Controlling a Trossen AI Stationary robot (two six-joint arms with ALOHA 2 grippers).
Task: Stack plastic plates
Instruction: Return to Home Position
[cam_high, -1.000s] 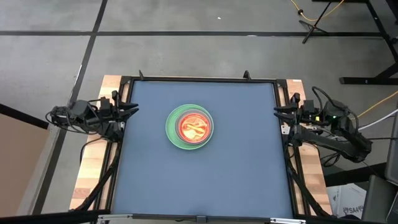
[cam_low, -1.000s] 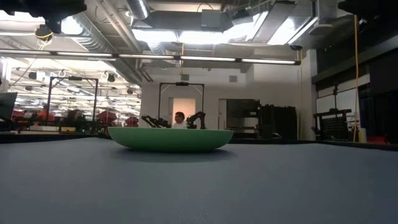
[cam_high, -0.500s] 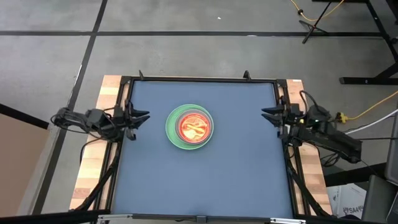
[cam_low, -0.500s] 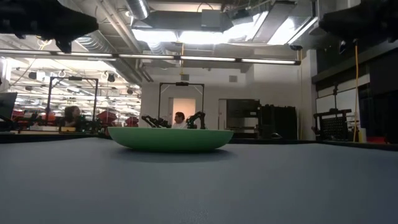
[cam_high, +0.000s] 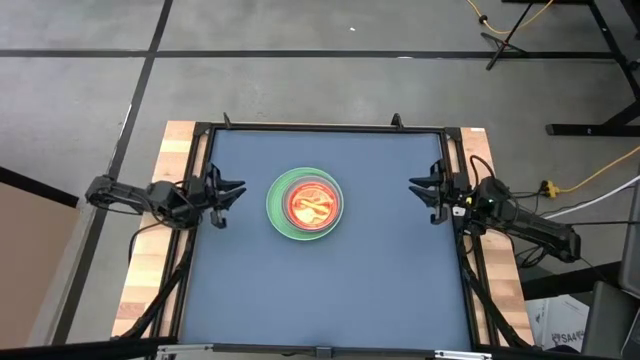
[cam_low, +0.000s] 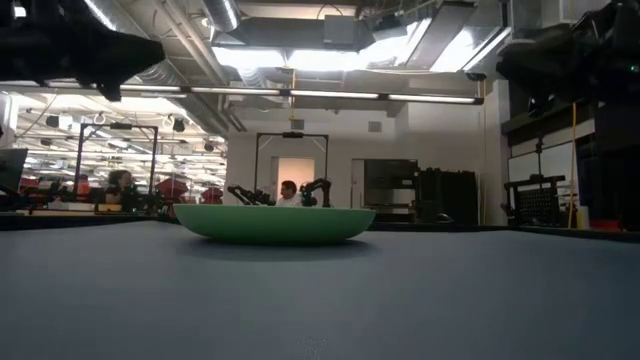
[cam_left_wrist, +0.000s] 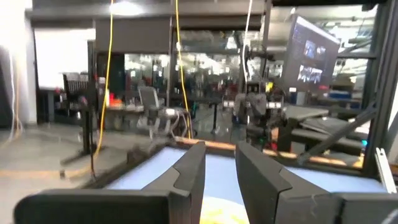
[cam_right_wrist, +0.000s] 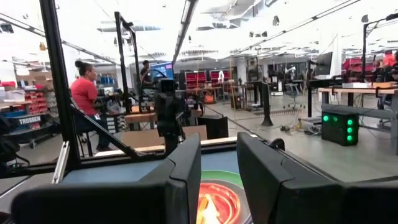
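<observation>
The plastic plates (cam_high: 305, 204) sit nested in one stack slightly left of the table's middle. The large green plate (cam_low: 275, 223) rests on the mat and a translucent orange plate (cam_right_wrist: 214, 202) lies on top; the plates between are mostly hidden. My left gripper (cam_high: 232, 196) hovers over the table's left edge and points level at the stack, its fingers a little apart (cam_left_wrist: 221, 168). My right gripper (cam_high: 421, 194) hovers over the right edge and faces the stack the same way, fingers a little apart (cam_right_wrist: 217, 163). Neither gripper holds anything.
A blue-grey mat (cam_high: 330, 290) covers the table inside a black frame (cam_high: 320, 128), with wooden strips on both sides. There is bare mat all around the stack. Beyond the table are workbenches, other robot rigs and people, one in a red top (cam_right_wrist: 84, 93).
Both grippers have moved a little further in toward the plate stack, the left one toward the table's right and the right one toward its left, and now reach over the mat's edges. The plates have stayed where they were.
</observation>
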